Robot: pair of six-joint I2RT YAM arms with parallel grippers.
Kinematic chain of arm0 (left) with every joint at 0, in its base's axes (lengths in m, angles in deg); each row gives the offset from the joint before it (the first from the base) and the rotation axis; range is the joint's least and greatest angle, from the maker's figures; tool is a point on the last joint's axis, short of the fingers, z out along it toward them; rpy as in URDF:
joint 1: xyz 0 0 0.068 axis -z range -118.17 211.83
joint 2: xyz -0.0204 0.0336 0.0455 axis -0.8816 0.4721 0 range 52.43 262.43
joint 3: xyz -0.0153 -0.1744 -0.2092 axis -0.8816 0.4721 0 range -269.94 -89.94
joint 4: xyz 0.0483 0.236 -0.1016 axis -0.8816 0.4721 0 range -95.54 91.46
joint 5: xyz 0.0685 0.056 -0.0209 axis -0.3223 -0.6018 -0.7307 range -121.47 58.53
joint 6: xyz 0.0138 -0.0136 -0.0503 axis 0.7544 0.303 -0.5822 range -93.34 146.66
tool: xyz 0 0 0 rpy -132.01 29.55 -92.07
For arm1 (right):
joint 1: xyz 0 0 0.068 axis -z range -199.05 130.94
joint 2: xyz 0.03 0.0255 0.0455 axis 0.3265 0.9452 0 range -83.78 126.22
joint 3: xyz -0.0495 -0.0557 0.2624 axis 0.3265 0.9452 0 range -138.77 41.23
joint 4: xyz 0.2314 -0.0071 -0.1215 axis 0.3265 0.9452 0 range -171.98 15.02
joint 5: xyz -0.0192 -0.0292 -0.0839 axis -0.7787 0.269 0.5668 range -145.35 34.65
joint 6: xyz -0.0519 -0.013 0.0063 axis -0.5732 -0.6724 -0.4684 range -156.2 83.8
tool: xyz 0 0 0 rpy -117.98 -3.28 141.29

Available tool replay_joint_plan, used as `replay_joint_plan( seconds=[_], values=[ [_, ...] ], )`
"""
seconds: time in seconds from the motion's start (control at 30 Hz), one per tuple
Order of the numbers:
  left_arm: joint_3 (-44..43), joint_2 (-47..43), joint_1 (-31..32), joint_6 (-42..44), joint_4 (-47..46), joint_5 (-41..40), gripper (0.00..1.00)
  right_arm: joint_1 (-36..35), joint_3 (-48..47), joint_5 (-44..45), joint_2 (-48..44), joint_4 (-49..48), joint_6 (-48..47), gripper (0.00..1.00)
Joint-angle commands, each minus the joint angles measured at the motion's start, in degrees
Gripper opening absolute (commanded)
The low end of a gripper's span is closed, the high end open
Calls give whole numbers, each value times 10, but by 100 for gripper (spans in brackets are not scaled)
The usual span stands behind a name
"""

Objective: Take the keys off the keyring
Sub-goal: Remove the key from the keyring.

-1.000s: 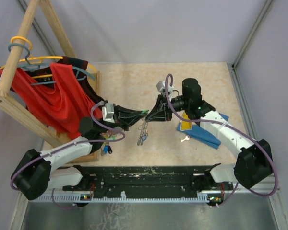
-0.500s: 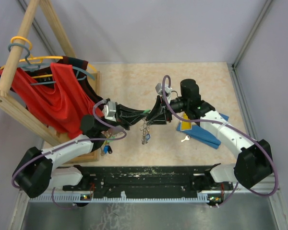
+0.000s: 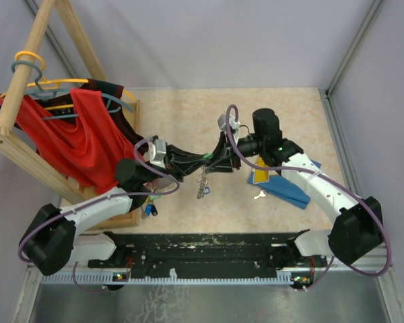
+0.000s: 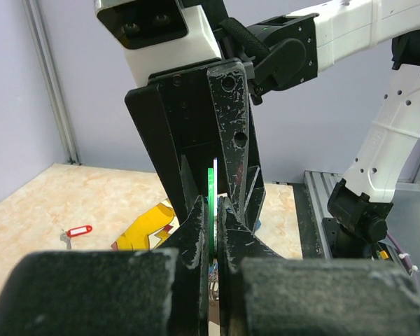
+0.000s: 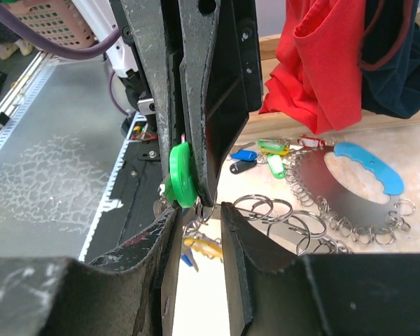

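On table (image 4: 42,203), red-tagged key (image 4: 77,230): left wrist only.

Your far tabletop (image 3: 182,114) lies open; the wooden rack (image 3: 17,94) blocks the left, blue blocks (image 3: 293,192) crowd the right.

The keyring (image 3: 203,183) dangles where the left gripper (image 3: 200,160) and right gripper (image 3: 217,161) meet tip to tip, a green tag (image 3: 205,157) showing between them. Right of the keyring lie a loose key (image 3: 259,196), a yellow card (image 3: 260,177) and a blue block (image 3: 293,192); well left stands a wooden rack (image 3: 13,145) with red cloth (image 3: 74,145)
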Motion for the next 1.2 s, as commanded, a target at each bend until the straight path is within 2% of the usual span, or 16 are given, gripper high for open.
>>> replay_joint_plan(
  seconds=[0.0, 0.37, 0.53, 0.6, 0.73, 0.83, 0.9, 0.93, 0.97, 1.03, 1.07, 1.1, 1.17],
  values=[
    [-19, 0, 2, -1, -10, -5, 0, -6, -36, 6, -15, 15, -25, 29],
    [-20, 2, 2, -1, -1, -8, 0, -6, -38, 20, -17, 21, -29, 27],
    [-20, 1, 2, 3, 4, -11, 0, -7, -39, 17, -17, 17, -24, 12],
    [-19, 0, 3, 2, 4, -11, 0, -6, -38, 11, -17, 8, -14, 0],
    [-1, -14, 2, -1, -25, -30, 0, 2, -25, -18, -18, -47, 34, 0],
    [27, -34, 2, -2, -69, -64, 0, 14, -4, -48, -22, -124, 99, 0],
    [43, -46, 2, -8, -100, -81, 0, 22, 17, -65, -24, -212, 168, 0],
    [48, -49, 2, -15, -109, -85, 0, 27, 29, -70, -24, -273, 235, 0],
    [53, -49, 3, -22, -118, -86, 0, 32, 49, -73, -24, -357, 303, 0],
    [65, -45, 3, -37, -145, -86, 0, 44, 105, -70, -18, -602, 471, 0],
    [72, -41, 3, -45, -164, -93, 0, 49, 117, -68, -14, -693, 526, 0],
    [82, -39, 3, -47, -179, -101, 0, 51, 117, -70, -12, -719, 539, 0],
    [92, -39, 3, -47, -191, -115, 0, 52, 109, -72, -18, -654, 493, 0]
  ],
)
